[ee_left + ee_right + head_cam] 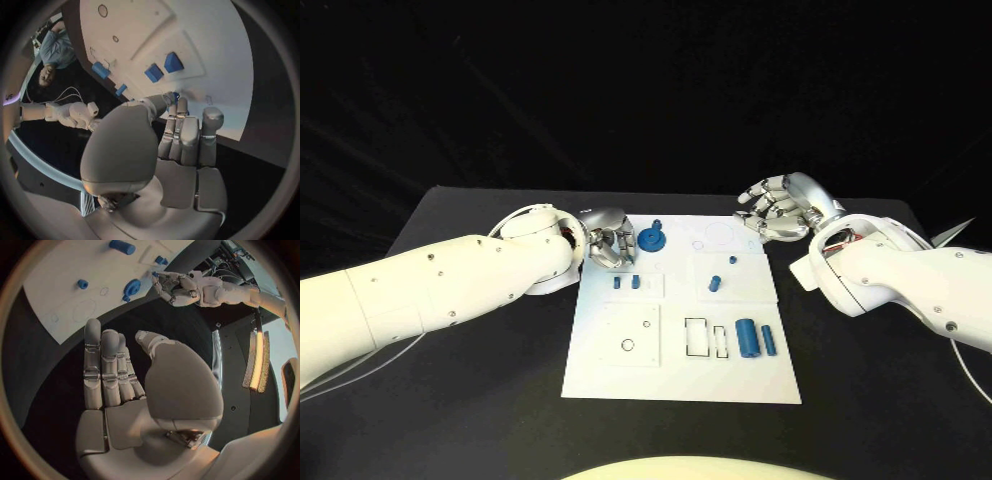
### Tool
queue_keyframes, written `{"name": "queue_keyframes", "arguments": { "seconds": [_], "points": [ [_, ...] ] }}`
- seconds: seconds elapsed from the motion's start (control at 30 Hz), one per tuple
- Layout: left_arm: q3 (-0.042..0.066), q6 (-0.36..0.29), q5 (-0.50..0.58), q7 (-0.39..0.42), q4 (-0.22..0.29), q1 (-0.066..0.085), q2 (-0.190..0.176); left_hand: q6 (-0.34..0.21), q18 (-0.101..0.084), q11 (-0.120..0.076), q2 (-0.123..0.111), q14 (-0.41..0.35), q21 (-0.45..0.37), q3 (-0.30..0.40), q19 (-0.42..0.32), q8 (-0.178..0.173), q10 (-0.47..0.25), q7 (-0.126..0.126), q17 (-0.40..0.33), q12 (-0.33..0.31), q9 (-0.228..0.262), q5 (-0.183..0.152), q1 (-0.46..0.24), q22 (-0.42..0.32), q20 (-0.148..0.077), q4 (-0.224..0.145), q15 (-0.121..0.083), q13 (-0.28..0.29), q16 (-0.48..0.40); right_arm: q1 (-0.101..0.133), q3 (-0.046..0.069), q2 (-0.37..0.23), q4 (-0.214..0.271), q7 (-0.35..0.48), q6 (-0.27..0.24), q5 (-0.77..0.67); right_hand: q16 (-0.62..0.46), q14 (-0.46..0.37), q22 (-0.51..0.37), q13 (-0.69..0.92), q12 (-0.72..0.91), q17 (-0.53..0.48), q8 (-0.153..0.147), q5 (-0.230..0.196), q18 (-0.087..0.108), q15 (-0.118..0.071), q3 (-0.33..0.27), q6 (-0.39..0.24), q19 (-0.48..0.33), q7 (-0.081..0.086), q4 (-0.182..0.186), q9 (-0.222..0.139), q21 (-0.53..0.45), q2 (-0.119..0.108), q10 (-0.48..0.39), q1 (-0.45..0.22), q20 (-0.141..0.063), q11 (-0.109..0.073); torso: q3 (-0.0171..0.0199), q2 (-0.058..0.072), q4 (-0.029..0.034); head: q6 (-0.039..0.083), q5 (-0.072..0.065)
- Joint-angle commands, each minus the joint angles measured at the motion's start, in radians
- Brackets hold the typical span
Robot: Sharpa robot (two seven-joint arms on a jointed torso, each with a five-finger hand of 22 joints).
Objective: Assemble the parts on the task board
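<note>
The white task board [733, 375] lies mid-table. A blue gear-shaped part [655, 238] sits near its far left corner, also seen as the gear [132, 288]. My left hand [607, 240] hangs just left of it, fingers pointing down; a narrow gap shows between the left hand [178, 287] and the gear, and a sliver of blue [176, 95] peeks past its thumb tip. It holds a small blue part. My right hand [783, 207] hovers over the board's far right corner, fingers spread, empty. A blue cylinder [749, 336] lies toward the near right.
Two small blue parts [626, 283] sit on a raised plate at the board's left, another [715, 282] on the plate beside it. Outlined slots [695, 336] and a ring mark [627, 345] lie nearer me. Black table surrounds the board.
</note>
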Motion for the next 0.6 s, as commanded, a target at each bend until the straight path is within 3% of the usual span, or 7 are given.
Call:
{"name": "queue_keyframes", "arguments": {
  "seconds": [0.03, 0.6],
  "points": [
    [-0.001, 0.007, 0.006, 0.015, -0.003, 0.000, 0.005, 0.007, -0.017, 0.001, -0.006, 0.002, -0.002, 0.002, -0.001, -0.006, 0.009, -0.003, -0.001, -0.007, 0.002, -0.004, 0.001, 0.000, 0.002, -0.010, -0.001, -0.001, 0.000, -0.001, 0.000, 0.000, 0.002, 0.005, 0.004, -0.007, -0.003, 0.001, -0.001, -0.001, -0.003, 0.001, 0.007, 0.005, 0.012, -0.001, -0.002, 0.001, 0.008, -0.003, -0.005, -0.001, -0.006, 0.000, 0.005, -0.007, -0.001, 0.000, -0.0002, 0.000, 0.0000, 0.000, 0.000],
    [-0.012, 0.022, -0.019, 0.021, -0.032, -0.007, 0.028, 0.004, -0.016, 0.002, -0.007, -0.002, -0.004, 0.004, -0.004, -0.012, 0.009, -0.001, -0.006, -0.012, 0.002, -0.004, 0.006, -0.002, 0.002, -0.018, 0.000, -0.001, -0.001, -0.001, 0.000, -0.002, 0.004, 0.003, 0.011, -0.006, -0.010, 0.003, -0.010, -0.008, -0.007, 0.005, 0.008, 0.009, 0.011, 0.000, -0.005, 0.001, 0.012, -0.002, 0.003, -0.003, -0.014, 0.005, 0.008, -0.022, -0.001, 0.001, -0.0007, 0.000, -0.0003, -0.003, -0.004]
  ]
}}
